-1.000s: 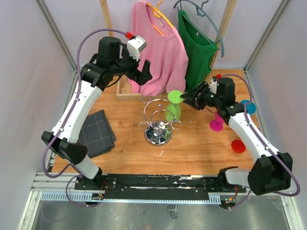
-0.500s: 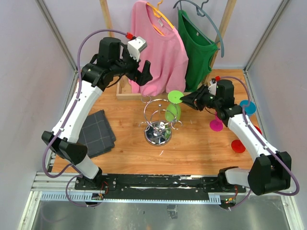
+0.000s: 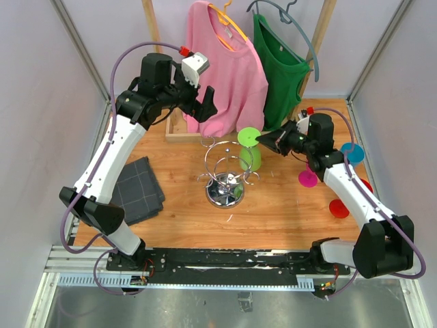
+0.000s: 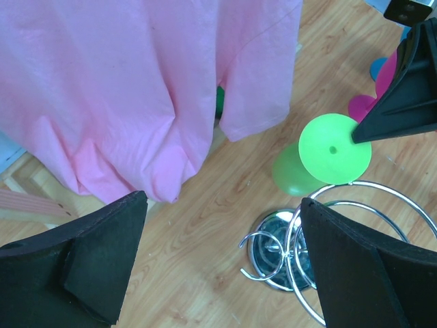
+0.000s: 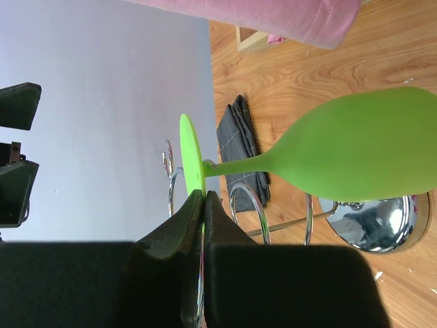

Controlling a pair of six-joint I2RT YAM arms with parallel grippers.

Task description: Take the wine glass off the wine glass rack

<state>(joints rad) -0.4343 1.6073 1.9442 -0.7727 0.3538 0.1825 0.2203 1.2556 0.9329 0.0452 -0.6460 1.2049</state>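
Wine glass [image 5: 362, 147], upside down, foot rim clamped in right pincer [image 5: 204, 199].

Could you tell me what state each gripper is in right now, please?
Left gripper: open, holding nothing.
Right gripper: closed on the rim of the foot of the green wine glass.

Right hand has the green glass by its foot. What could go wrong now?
1. The right hand pinches the green wine glass only by its foot's rim; it may swivel or slip out.
2. The bowl hangs close to the rack loops; pulling away could snag them.
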